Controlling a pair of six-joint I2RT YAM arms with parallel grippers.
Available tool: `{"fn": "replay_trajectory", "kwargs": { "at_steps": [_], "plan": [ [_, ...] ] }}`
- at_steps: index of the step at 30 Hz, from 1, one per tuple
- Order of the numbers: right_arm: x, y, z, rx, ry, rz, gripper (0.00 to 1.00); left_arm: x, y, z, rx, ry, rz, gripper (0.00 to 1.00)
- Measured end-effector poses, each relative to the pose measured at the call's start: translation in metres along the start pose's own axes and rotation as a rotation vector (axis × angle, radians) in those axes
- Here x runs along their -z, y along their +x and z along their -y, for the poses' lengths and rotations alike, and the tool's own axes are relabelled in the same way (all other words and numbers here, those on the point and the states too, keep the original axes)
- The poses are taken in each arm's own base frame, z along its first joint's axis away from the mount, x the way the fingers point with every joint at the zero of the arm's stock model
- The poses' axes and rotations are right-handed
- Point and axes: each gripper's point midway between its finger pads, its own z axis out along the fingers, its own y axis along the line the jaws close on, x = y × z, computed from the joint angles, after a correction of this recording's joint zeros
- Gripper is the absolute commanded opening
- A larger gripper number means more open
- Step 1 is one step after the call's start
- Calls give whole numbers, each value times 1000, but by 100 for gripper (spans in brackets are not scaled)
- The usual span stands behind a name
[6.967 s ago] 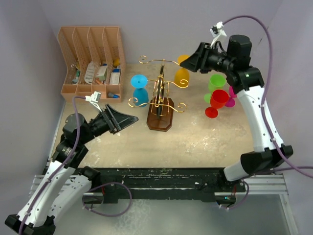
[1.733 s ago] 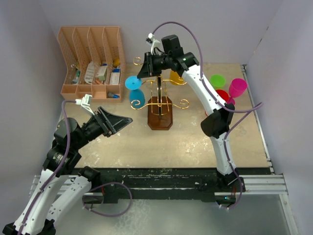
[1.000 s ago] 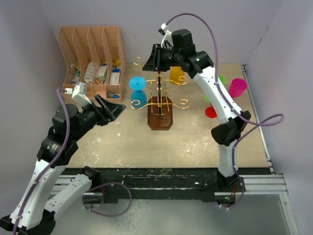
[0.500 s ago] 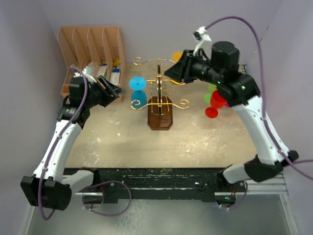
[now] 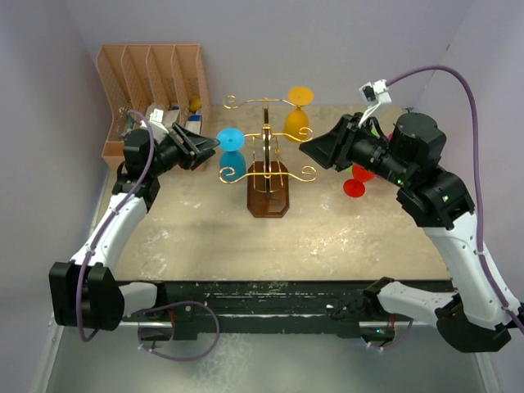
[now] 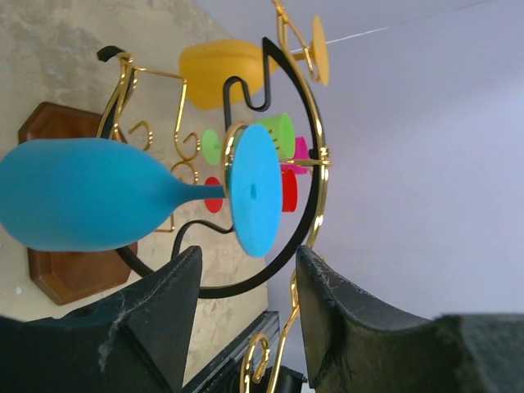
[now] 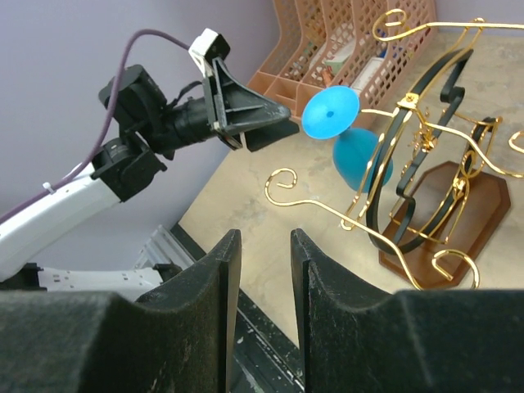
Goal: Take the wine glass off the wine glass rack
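Your left gripper (image 5: 206, 146) stood with its fingers (image 6: 164, 286) about half open and nothing between them. It pointed at the blue wine glass (image 5: 232, 154) from the organiser side. From the right wrist camera, its tip sat just beside the glass's round foot with a small gap showing. In the left wrist view the foot lay ahead of the fingertips, not inside the gap.

The blue wine glass hung upside down on the left side of the wine glass rack (image 5: 268, 176), foot up in the gold wire and bowl down. The rack stood upright on its dark wooden base near the middle of the table (image 5: 327, 237).

A yellow wine glass (image 5: 297, 115) hung the same way on the far right arm of the rack.

Your right gripper (image 5: 315, 151) hovered to the right of the rack, apart from it and pointed toward it. Its fingers (image 7: 221, 270) were parted by a narrow gap and held nothing.

A red glass (image 5: 354, 187) stood on the table behind the right arm, partly hidden by it. The left wrist view showed a green glass (image 6: 280, 135) and a pink glass (image 6: 300, 151) near it.

The tan file organiser (image 5: 147, 74) stood at the far left corner. The packets in its slots carried print too small to read.
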Motion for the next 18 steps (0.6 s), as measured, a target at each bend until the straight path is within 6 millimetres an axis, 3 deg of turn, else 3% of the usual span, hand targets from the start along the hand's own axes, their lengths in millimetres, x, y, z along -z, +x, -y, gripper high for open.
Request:
{"fn": "replay_trajectory", "kwargs": {
  "at_steps": [5,12,18],
  "plan": [
    [1,6,4,-9,12,-5,33,-6,-4,11,0,64,-4,51],
    [11,2,-1,-4,0,19,33,-21,-3,-3,39,56,-34,46],
    [12,1,-1,-3,1,23,33,-27,0,-1,48,75,-48,42]
  ]
}}
